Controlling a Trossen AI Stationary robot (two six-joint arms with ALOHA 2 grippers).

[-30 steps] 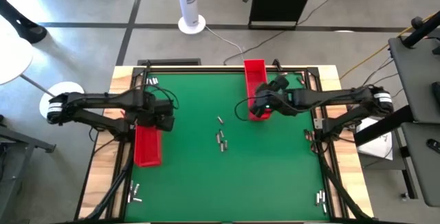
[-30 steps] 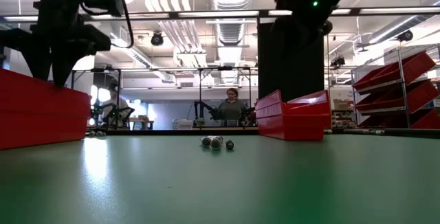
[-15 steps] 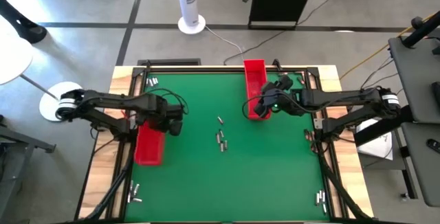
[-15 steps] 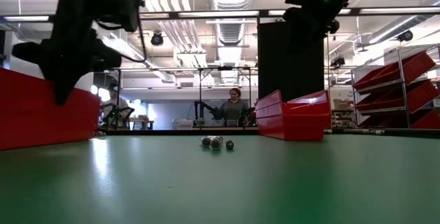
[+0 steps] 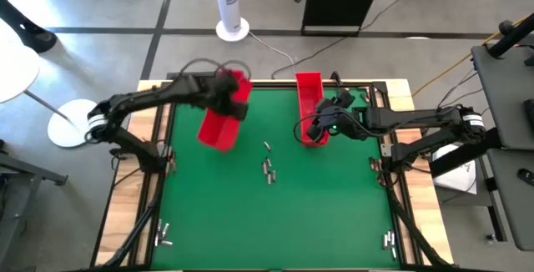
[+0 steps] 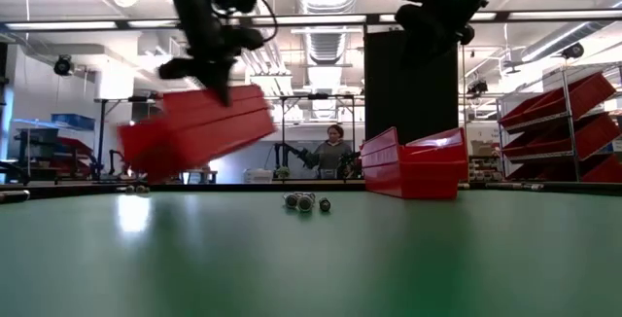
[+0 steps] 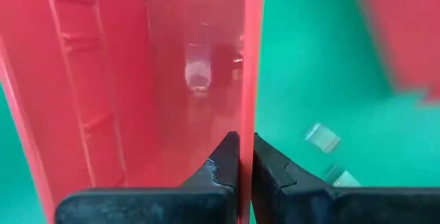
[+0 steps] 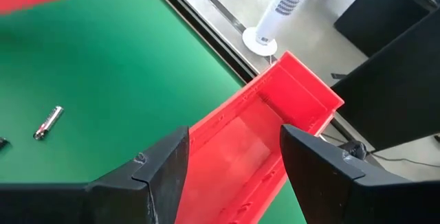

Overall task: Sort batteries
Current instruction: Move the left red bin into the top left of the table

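Setting: green worktop (image 5: 334, 214) framed in pale wood, on a grey workshop floor; a white tower fan (image 5: 230, 5) stands beyond the far edge, and the low view shows red shelf bins and a seated person far behind.
Left hand (image 7: 240, 157): fingers together, clamped on the thin side wall of a long red tray (image 5: 224, 112), which hangs tilted in the air above the far-left part of the worktop; gripping the rim lets the arm carry the whole tray.
Tray contents: the carried tray looks empty; the pale spot inside is a light reflection on its glossy plastic.
Right hand (image 8: 230, 162): fingers apart, straddling the near end of a second red tray (image 5: 310, 105) that rests along the far-centre of the worktop; nothing is seen between the fingers, and the hand stays still above that tray.
Batteries (image 5: 268, 166): a small loose cluster of silvery-grey and darker cylinders lying flat near mid-worktop, between the two trays and well apart from both hands; more lie on the green surface by the black rails at the near corners.
Single battery (image 8: 48, 123): silvery with a darker end, lying alone on the green surface in the right wrist view.
Task stage: judged early, since the central cluster is unsorted.
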